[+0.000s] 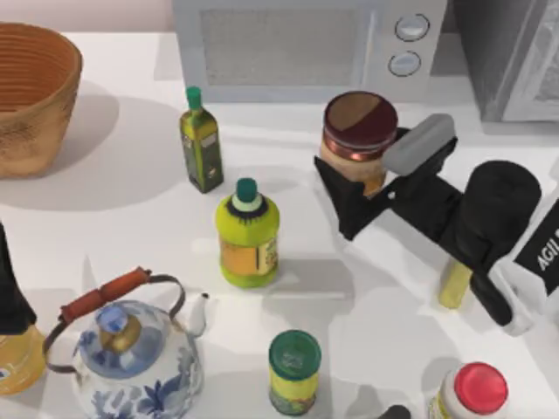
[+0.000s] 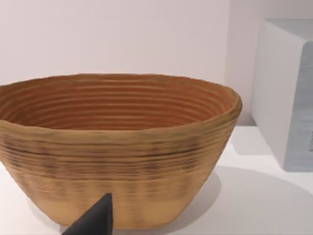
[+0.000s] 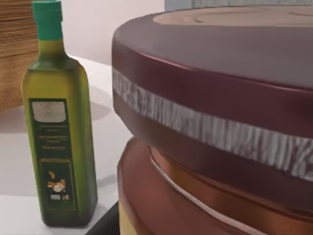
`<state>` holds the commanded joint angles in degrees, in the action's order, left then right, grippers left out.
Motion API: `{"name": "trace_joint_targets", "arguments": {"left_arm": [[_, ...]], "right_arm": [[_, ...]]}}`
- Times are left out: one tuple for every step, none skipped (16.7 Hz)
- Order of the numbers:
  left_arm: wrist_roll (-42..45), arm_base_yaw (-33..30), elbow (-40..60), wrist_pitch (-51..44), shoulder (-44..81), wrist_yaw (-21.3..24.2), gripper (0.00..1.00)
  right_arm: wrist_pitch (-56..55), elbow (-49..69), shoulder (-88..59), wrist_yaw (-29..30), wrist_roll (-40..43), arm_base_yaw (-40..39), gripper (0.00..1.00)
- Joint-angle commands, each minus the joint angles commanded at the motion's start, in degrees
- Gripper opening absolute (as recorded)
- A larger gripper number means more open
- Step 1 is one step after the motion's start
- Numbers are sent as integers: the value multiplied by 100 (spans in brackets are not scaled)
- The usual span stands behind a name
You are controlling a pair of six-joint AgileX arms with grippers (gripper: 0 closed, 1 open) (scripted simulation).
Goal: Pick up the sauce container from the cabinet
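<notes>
Nearest in the top view, along the front of the worktop [image 1: 131,201], stand a blue-and-white kettle [image 1: 131,353], a green-lidded jar [image 1: 293,371] and a red-capped bottle [image 1: 472,391]. The left arm [image 1: 10,297] sits parked at the left edge; whether its jaws are wide or narrow cannot be told.

Further in, a squat yellow bottle [image 1: 248,234] stands mid-worktop, with an oil bottle [image 1: 201,144] beyond it to the left.

The right gripper [image 1: 374,168] reaches in from the right side, its jaws closed around the sauce jar [image 1: 356,135], one dark finger on the jar's near left side and a grey pad on its right. The jar is upright, out on the worktop side of things just in front of the microwave [image 1: 306,48]; whether it rests on the surface or is lifted I cannot tell. The right wrist view looks close onto its maroon lid [image 3: 215,98], the oil bottle [image 3: 58,142] standing beyond.

At the far left sits a woven basket [image 1: 31,96]; the cabinet [image 1: 511,57] is at the far right corner.
</notes>
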<state>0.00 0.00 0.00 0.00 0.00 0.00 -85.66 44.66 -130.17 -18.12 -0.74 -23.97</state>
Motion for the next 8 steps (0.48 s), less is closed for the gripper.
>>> {"name": "trace_joint_targets", "arguments": {"left_arm": [[0,0,0,0,0,0,100],[0,0,0,0,0,0,100],[0,0,0,0,0,0,100],[0,0,0,0,0,0,100],[0,0,0,0,0,0,100],[0,0,0,0,0,0,100],[0,0,0,0,0,0,100],[0,0,0,0,0,0,100]], "right_arm": [[24,106,-76,25,1,-32,0],[38,162,-115,38,1,-50,0],[40,169,-120,40,1,-52,0],[40,169,-120,40,1,-52,0],[40,169,-120,40,1,-52,0],[40,169,-120,40,1,-52,0],[40,169,-120,40,1,-52,8],[40,169,-120,40,1,-52,15]]}}
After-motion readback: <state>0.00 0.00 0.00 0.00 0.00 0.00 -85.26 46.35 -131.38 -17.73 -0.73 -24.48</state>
